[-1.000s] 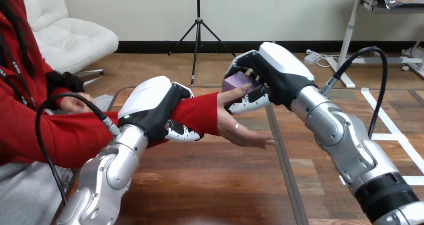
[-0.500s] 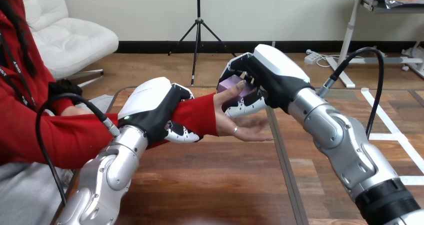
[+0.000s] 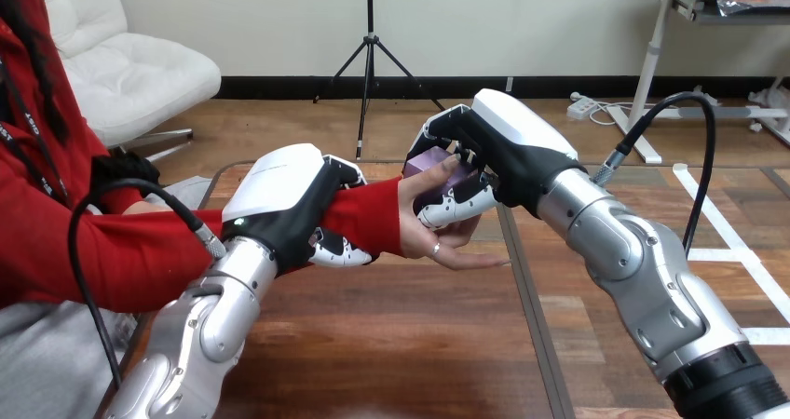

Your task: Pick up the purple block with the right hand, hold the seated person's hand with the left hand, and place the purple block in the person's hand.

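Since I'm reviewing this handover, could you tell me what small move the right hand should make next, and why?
Probably ease the right hand open to release the purple block: the block is at the person's hand, whose thumb touches it, while the left hand is curled round the person's wrist.

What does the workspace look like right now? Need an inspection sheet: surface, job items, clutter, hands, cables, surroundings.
Surface: wooden table, with a dark strip running away from the robot.
Job's things: purple block in the right hand, against the person's hand, whose thumb touches it; not yet released.
Clutter: nothing seen.
Hands: left hand curled round the red-sleeved wrist; right hand curled round the block.
Cables: nothing seen lying on the table.
Surroundings: person seated at the view's left, arm reaching across the table.
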You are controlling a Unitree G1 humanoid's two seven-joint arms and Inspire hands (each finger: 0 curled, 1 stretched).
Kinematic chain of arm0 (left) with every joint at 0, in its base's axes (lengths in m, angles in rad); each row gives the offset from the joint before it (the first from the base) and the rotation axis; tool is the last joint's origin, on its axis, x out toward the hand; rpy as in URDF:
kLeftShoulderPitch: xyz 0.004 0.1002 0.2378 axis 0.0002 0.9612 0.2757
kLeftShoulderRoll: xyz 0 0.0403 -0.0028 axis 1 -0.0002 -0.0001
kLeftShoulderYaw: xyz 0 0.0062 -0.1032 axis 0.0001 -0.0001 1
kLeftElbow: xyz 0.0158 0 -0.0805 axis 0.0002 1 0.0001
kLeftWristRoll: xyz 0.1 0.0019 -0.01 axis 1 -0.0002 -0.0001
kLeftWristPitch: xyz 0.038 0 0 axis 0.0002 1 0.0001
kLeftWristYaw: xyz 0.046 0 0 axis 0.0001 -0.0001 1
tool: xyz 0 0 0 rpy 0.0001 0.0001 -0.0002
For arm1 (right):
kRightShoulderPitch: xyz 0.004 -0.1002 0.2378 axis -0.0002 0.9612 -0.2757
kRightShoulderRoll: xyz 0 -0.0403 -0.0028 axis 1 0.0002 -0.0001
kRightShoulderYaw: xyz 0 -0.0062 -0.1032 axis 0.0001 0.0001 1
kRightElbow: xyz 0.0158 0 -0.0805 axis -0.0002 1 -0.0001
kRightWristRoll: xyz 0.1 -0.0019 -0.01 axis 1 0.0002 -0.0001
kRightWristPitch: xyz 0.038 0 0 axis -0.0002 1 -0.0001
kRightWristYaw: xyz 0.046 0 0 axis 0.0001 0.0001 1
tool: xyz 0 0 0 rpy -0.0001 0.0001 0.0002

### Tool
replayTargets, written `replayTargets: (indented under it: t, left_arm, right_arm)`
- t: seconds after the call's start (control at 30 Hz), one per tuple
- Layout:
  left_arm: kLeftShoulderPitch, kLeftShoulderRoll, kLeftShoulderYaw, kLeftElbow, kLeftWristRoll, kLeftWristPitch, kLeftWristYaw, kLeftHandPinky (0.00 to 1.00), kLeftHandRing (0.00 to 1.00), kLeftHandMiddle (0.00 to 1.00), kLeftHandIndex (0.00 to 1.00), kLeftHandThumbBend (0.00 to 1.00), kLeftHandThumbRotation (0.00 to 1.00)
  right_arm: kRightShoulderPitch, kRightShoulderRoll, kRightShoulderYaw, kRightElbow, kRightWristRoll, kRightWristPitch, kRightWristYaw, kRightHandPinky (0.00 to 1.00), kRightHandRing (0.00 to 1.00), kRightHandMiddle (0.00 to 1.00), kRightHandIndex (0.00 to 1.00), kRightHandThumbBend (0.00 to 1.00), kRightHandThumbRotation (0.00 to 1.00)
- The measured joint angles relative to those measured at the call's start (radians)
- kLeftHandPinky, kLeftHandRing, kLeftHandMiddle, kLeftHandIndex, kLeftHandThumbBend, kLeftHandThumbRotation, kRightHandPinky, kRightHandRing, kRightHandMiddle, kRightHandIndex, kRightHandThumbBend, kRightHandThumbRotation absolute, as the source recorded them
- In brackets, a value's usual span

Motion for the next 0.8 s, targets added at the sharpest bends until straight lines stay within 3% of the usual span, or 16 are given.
replayTargets:
  t: [0.4,0.8]
  left_arm:
    - [0.0,0.009,0.0,0.039,0.001,-0.072,0.072,0.37,0.46,0.54,0.52,0.54,0.05]
    - [0.0,0.02,0.0,0.046,0.001,-0.09,0.079,0.38,0.47,0.54,0.52,0.52,0.06]
  right_arm:
    - [0.013,-0.014,-0.007,-0.051,0.0,0.015,0.035,0.3,0.36,0.44,0.49,0.61,0.0]
    - [0.015,-0.027,-0.009,-0.07,0.005,0.027,0.074,0.27,0.34,0.42,0.48,0.61,0.0]
